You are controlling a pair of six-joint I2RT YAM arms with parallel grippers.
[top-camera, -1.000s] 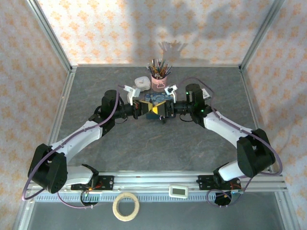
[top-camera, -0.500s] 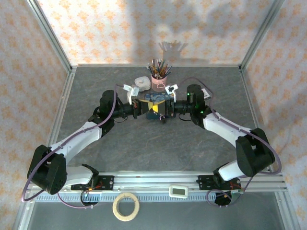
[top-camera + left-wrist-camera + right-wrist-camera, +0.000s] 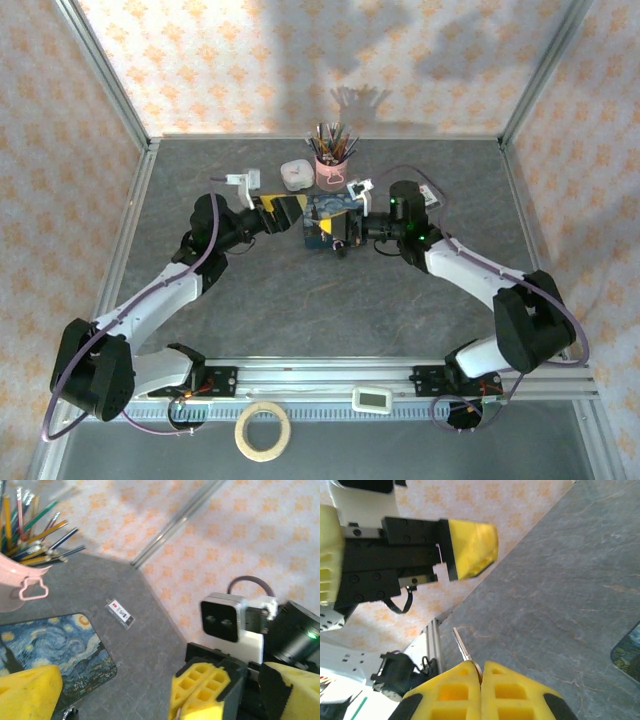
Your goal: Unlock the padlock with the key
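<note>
Where the left claw [image 3: 279, 210] hangs just left of the blue starry tin [image 3: 50, 645], its yellow fingers stand spread wide apart. The tin lies flat on the grey surface [image 3: 330, 300]. At the tin's right edge the right claw [image 3: 480, 669] is pressed together, pinching the key [image 3: 462, 646] by its head, with the thin shaft sticking out past the fingertips toward the left claw.

— Where's the key [image 3: 462, 646]?
— Thin and silvery, its head pinched in the closed right pincer [image 3: 480, 672], its slender shaft jutting out bare, slanted above the grey surface [image 3: 560, 595].
</note>
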